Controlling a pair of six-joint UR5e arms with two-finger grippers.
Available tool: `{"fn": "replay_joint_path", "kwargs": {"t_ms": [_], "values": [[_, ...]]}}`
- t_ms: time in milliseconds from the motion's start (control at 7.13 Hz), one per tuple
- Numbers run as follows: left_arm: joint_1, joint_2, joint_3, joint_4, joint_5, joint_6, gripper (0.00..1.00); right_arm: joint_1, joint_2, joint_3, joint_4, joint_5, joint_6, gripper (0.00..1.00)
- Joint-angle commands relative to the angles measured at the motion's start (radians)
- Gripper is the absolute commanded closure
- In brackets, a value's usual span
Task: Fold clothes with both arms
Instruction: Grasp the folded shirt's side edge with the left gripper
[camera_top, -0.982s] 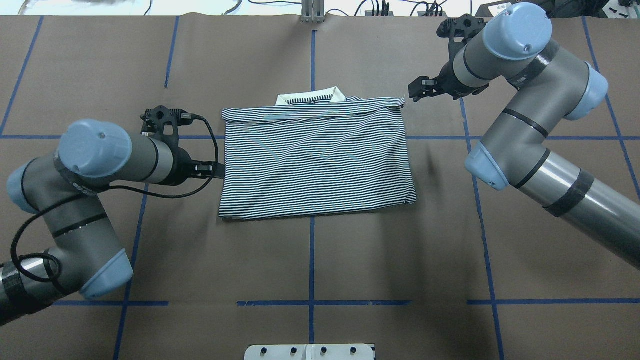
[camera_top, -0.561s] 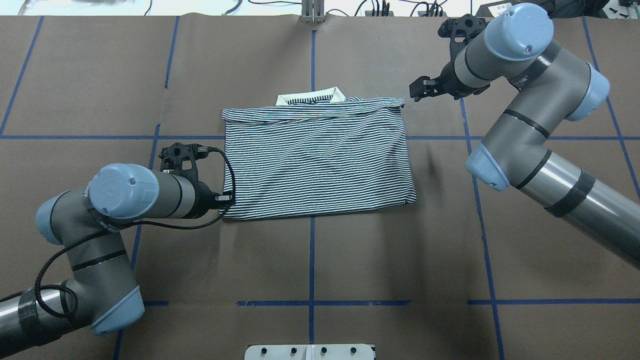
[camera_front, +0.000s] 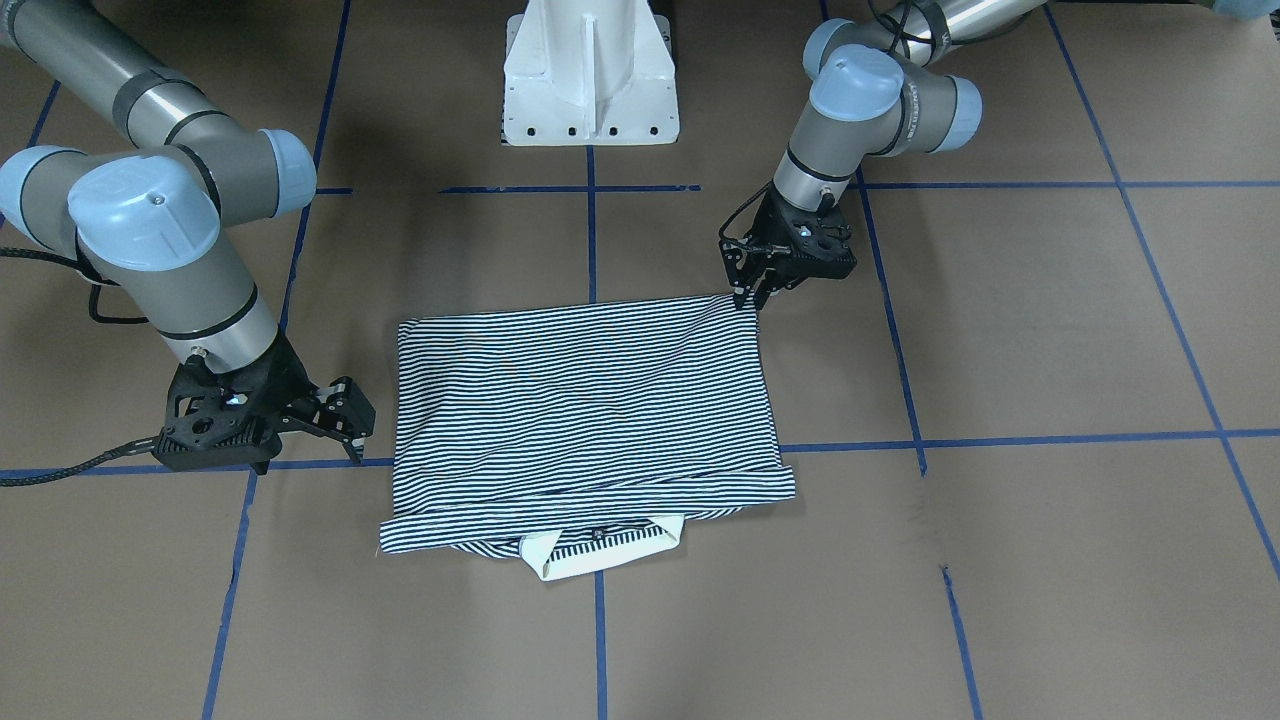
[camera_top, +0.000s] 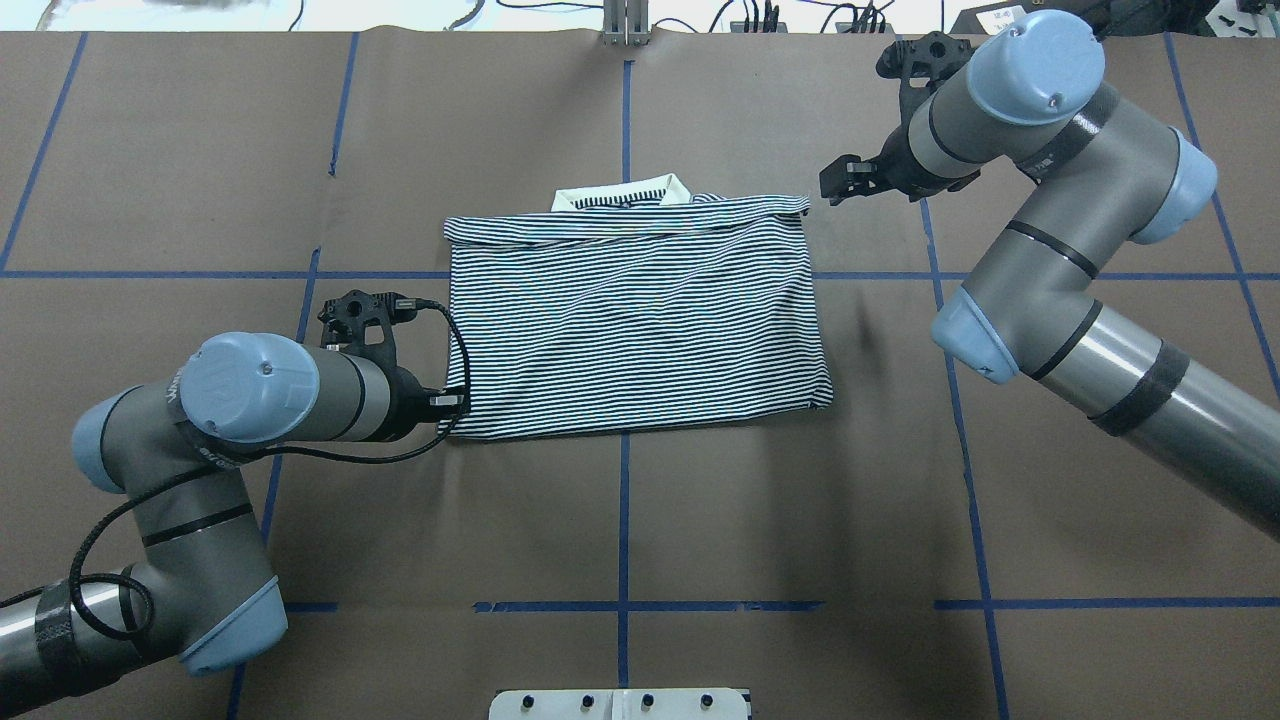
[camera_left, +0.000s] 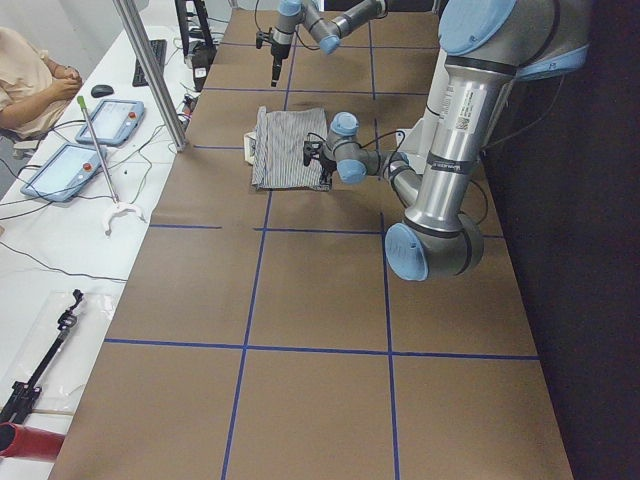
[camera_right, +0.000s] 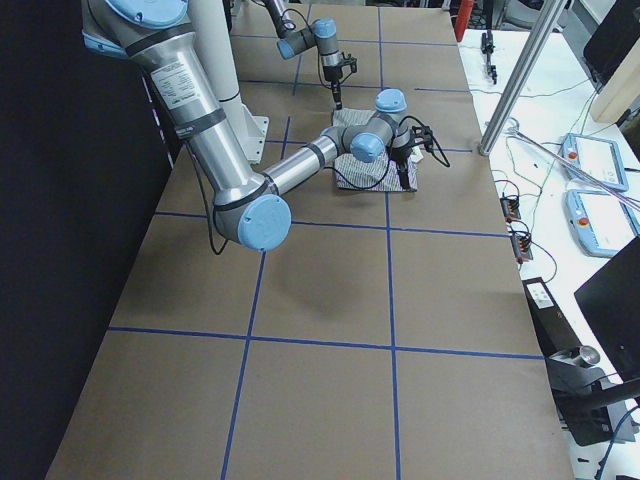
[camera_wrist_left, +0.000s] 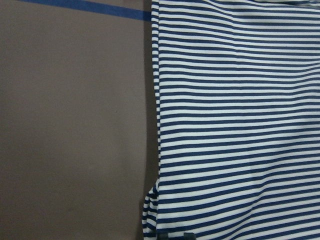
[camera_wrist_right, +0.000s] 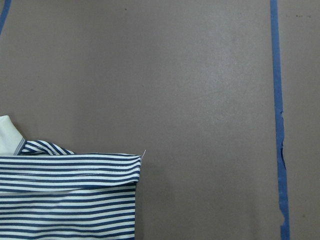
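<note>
Brown table (camera_top: 800, 500), blue tape grid. Right arm (camera_top: 1040, 250) bends in toward shirt's far-right corner. Left arm (camera_top: 250, 400) reaches to near-left corner. Striped shirt (camera_top: 630, 320) folded to rectangle, flat at table centre. Right end effector (camera_top: 826, 187) released, fingers spread, just beside far-right corner, apart from cloth. Left end effector (camera_top: 452, 400) tips at near-left corner, touching the edge; clenched or not, cannot tell. Cream collar (camera_top: 620, 192) pokes out at far edge.

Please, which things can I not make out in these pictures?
- Whether the left gripper pinches the polo shirt's corner: its wrist covers the jaws overhead, and the left wrist view crops them at its bottom edge.
- The shirt's front: folded underneath in every view; only the collar shows.
- Side views: that grip is too small to see.
</note>
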Motion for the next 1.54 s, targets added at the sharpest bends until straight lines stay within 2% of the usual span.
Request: {"fn": "replay_joint_path", "kwargs": {"t_ms": [0, 842, 982, 1123, 1403], "values": [[0.001, 0.004, 0.002, 0.002, 0.002, 0.001, 0.64, -0.002, -0.001, -0.005, 0.001, -0.002, 0.0, 0.0], [0.037, -0.002, 0.019, 0.002, 0.006, -0.001, 0.65, -0.002, -0.002, -0.005, 0.002, -0.004, 0.0, 0.0], [0.035, -0.004, 0.019, 0.002, 0.006, -0.002, 0.92, -0.002, -0.002, -0.005, 0.002, -0.004, 0.0, 0.0], [0.035, -0.002, 0.019, 0.002, 0.009, -0.001, 1.0, -0.002, -0.002, -0.005, 0.002, -0.004, 0.0, 0.0], [0.002, 0.004, 0.011, 0.002, 0.029, 0.063, 1.0, -0.002, -0.002, -0.006, 0.002, -0.004, 0.0, 0.0]]}}
